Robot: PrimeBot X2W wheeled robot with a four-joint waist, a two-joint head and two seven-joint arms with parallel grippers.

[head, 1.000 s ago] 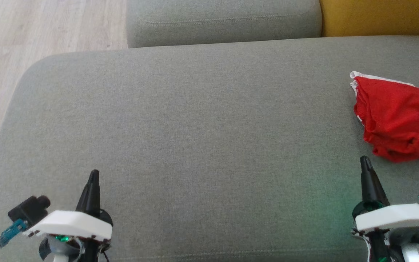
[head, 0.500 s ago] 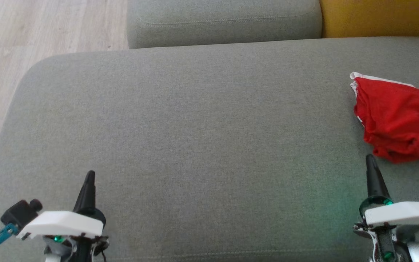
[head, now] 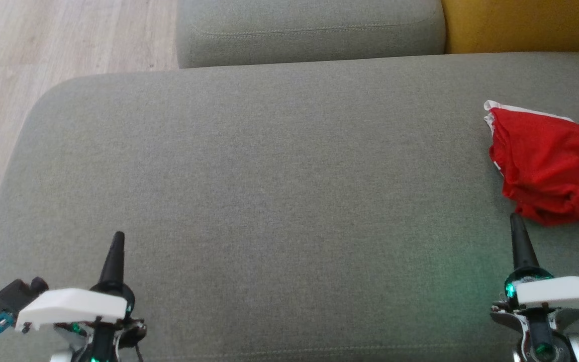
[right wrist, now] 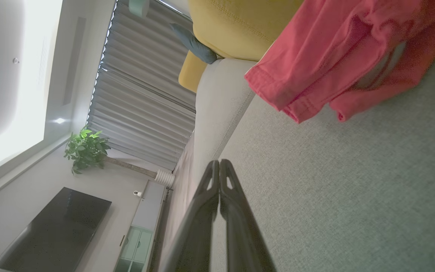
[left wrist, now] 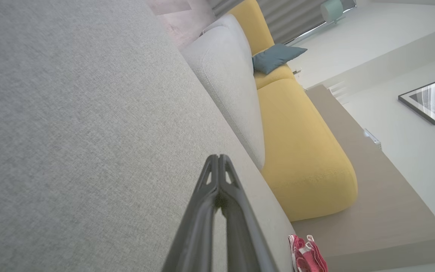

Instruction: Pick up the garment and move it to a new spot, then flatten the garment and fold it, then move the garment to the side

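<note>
Head view, left gripper closed, right gripper closed beside garment

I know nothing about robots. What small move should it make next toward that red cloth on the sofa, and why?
Probably open the right end effector. Its fingers are pressed shut, its tip sits just short of the crumpled red garment on the grey cushion, and nothing is held. The left end effector, also shut, is far off on the other side.
</note>
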